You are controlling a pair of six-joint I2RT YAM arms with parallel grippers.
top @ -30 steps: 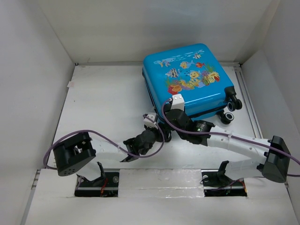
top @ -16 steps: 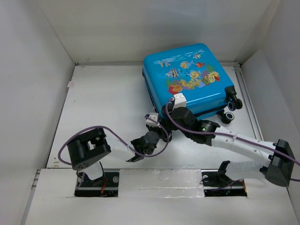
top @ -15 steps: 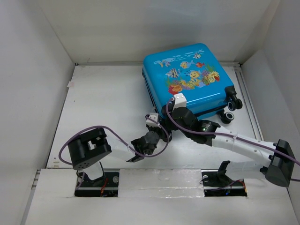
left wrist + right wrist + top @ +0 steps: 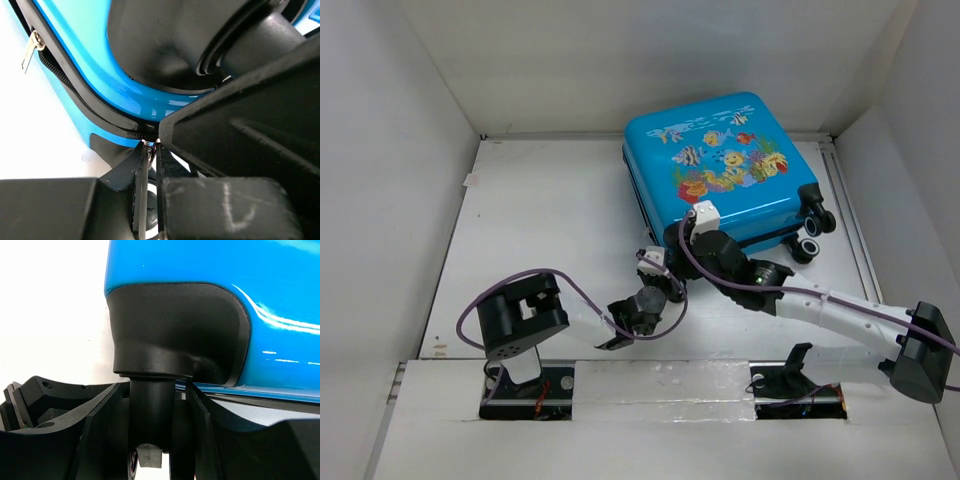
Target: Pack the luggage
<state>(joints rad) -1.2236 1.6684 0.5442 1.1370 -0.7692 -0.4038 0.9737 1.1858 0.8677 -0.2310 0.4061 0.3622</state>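
Overhead and wrist views. The suitcase lies flat and closed on the white worktop, in the far right part. Its fish-and-coral face is up and its far edge is near the back wall. Two black wheels jut from the near right corner, just beside the worktop's right edge. Open worktop runs from the suitcase's left edge to the left wall.

The right end effector reaches the near left corner. There its fingers grasp the black caster stem below the rounded caster housing (they press it from both sides).

The left end effector is clenched, and its tips meet at the black zipper track under the blue shell edge, just beside the right one. Whether anything is pinched between the tips cannot be told. A metal zipper pull hangs free further along the track (well apart from those tips). Both forearms cross the near strip of worktop, and their wrists crowd the same corner.
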